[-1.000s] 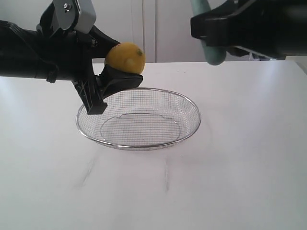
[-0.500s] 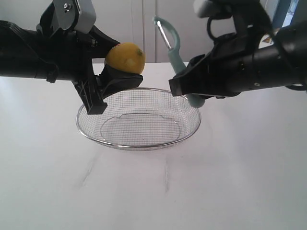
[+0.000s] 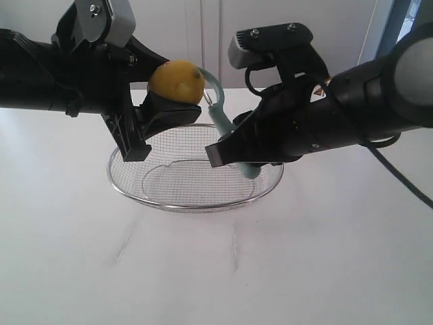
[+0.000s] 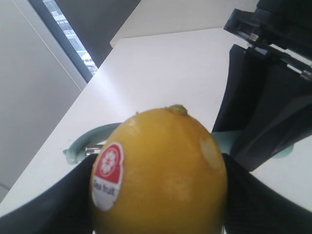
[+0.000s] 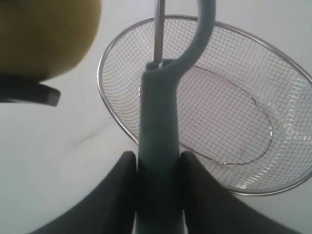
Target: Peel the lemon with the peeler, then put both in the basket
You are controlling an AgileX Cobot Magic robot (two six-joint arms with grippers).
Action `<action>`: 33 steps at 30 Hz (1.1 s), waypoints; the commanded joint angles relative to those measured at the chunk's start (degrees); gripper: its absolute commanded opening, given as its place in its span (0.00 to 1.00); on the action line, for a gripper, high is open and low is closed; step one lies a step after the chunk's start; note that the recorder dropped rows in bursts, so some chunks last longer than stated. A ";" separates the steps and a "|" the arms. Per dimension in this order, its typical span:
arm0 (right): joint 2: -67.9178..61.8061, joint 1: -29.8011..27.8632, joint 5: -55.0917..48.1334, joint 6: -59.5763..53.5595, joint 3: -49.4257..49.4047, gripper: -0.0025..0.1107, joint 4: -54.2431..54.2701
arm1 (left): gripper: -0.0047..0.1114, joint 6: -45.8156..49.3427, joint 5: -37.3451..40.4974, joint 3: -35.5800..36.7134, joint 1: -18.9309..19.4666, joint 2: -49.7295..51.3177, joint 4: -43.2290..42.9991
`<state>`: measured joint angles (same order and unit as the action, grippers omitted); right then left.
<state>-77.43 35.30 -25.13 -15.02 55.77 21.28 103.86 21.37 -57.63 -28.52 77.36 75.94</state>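
Note:
My left gripper [image 3: 162, 101] is shut on the yellow lemon [image 3: 176, 82], holding it in the air over the basket's back left rim. The lemon [image 4: 158, 170] fills the left wrist view, its white-and-red sticker [image 4: 107, 175] facing the camera. My right gripper [image 3: 233, 145] is shut on the handle of the pale teal peeler [image 3: 220, 112], whose hooked head and blade reach up beside the lemon's right side. The right wrist view shows the peeler [image 5: 158, 141] held between both fingers [image 5: 114, 195], with the wire basket [image 5: 117, 122] below. The basket [image 3: 135, 193] rests on the white table.
The white table [image 3: 325, 257] runs around the basket on all sides. A white wall or cabinet front [image 3: 203, 34] stands behind the table. Both black arms hang over the basket.
My right arm has come down and leftward, bringing the peeler's head from high on the right to right beside the lemon. The left arm and lemon have stayed still.

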 commanded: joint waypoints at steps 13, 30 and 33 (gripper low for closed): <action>3.62 1.41 -0.54 0.32 0.11 0.02 4.36 | 0.04 -0.12 0.51 -0.06 -0.31 -0.74 1.34; 18.62 1.62 3.02 0.95 0.22 0.02 -1.44 | 0.04 -0.12 0.51 -0.06 -0.31 -0.74 1.34; 25.54 1.62 3.56 4.45 0.40 0.02 -5.25 | 0.04 -0.12 0.51 -0.06 -0.31 -0.74 1.34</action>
<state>-57.49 36.65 -23.12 -13.15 55.77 19.04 103.86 21.26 -57.63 -28.52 77.36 75.94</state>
